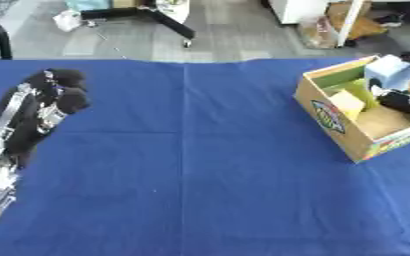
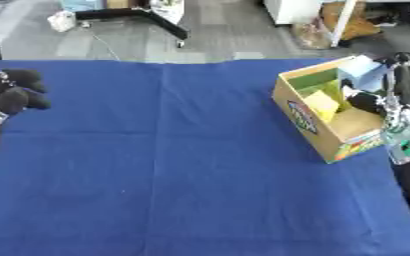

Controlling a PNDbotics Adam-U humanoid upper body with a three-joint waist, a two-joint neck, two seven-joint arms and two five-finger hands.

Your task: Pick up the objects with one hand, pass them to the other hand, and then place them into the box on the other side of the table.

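Box [image 1: 353, 127] at 3 o'clock on blue table [image 1: 200, 175], open, holding yellow block [image 1: 348, 102]. Right hand [image 2: 370, 102] above box beside pale blue object [image 1: 388, 72]; fingers impossible to read. Left hand [image 1: 55, 95] at 9 o'clock, partly open, grasping nothing visible.

— What lay beyond the table?
— A grey floor [image 1: 243, 30], evenly lit. A black stand leg [image 1: 169, 22] slanted across it, with a crumpled white bag [image 1: 67, 20] just beside on the left.
— And to the right?
— A white cabinet [image 1: 298, 10], then a white pole [image 2: 347, 22] leaning before something orange-brown [image 1: 353, 20].
— The table?
— Covered by a blue cloth [image 1: 191, 165], creased down the middle.
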